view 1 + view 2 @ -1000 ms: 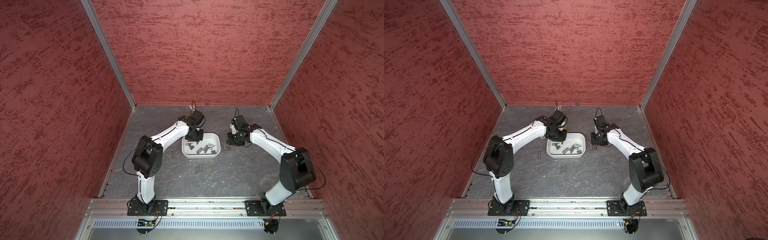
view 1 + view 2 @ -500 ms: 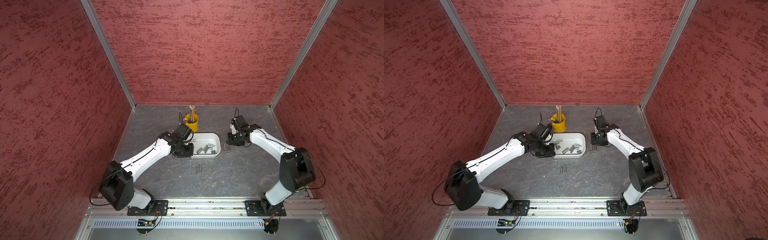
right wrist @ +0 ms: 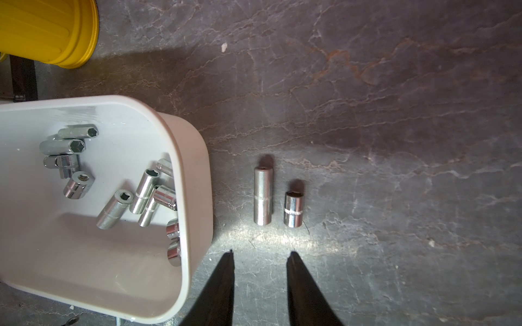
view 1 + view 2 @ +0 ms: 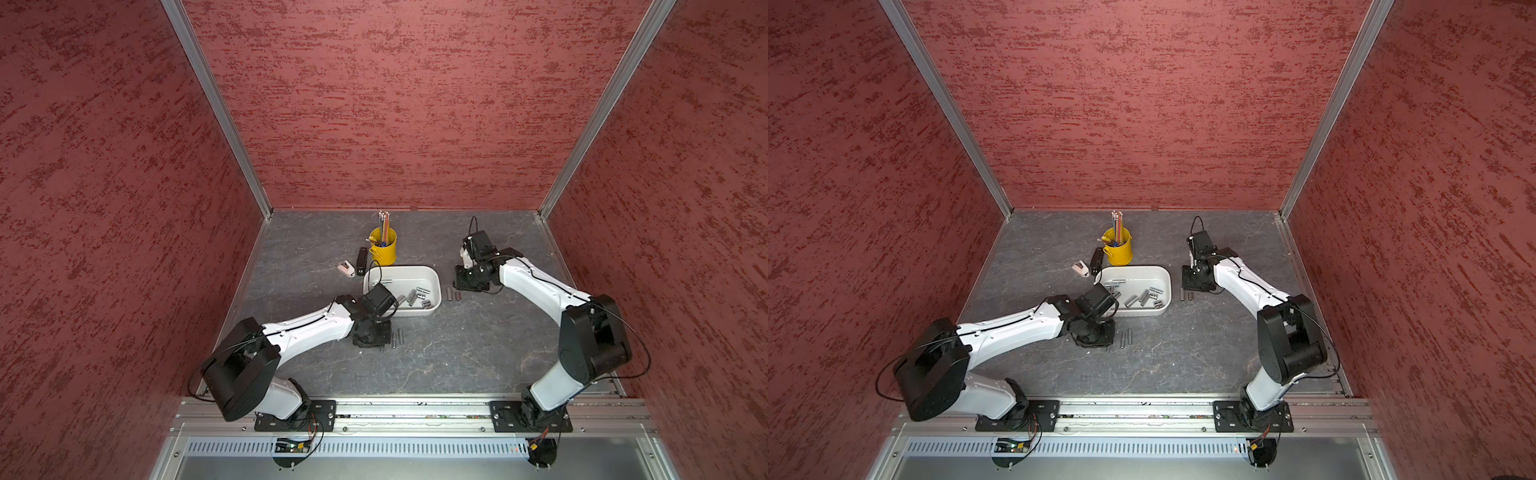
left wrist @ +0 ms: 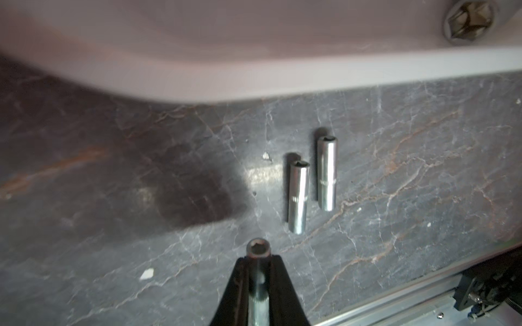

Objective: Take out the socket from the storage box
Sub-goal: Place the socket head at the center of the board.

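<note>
Socket (image 5: 258,278) clamped in left gripper (image 5: 260,258), wrist view only, right gripper (image 3: 261,253) parted

Storage box (image 3: 197,197): plain white, inside and out.
Sockets (image 3: 263,196): bright chrome silver, each with a thin knurled band.
Gripped socket (image 5: 257,251): duller silver with a dark hex mouth.
Pen cup (image 4: 384,251): solid yellow.
Table (image 4: 457,353): dark grey stone pattern with pale and rust-brown veins.
Walls (image 4: 415,104): dull red with darker red flecks.
Arms (image 4: 536,286): white links, black joints.

2 white arms (image 4: 311,328) have black joints and thin cables.
</note>
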You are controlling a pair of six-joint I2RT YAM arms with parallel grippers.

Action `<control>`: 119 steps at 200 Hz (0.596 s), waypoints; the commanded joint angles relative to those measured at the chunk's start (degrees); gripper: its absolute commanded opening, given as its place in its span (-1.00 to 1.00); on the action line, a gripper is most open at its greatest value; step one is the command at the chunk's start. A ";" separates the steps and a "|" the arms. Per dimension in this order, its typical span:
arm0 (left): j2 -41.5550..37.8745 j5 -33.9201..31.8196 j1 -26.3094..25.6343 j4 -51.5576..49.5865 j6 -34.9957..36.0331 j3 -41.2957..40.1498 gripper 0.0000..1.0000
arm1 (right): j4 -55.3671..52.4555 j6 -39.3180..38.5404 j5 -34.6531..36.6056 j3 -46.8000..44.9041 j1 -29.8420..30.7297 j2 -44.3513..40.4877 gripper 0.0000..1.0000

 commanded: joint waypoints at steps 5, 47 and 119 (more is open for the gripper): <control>2.73 -3.00 -0.02 5.01 -0.82 0.21 -1.00 | 0.79 -0.50 0.25 -0.73 -0.02 -0.72 -0.31; 5.35 -4.73 0.34 6.93 -1.24 0.53 -0.96 | 0.76 -0.61 0.46 -1.08 -0.06 -1.12 -0.31; 7.02 -4.67 0.41 6.15 -0.55 1.28 -0.60 | 1.04 -0.52 -0.16 -1.04 -0.04 -0.60 -0.31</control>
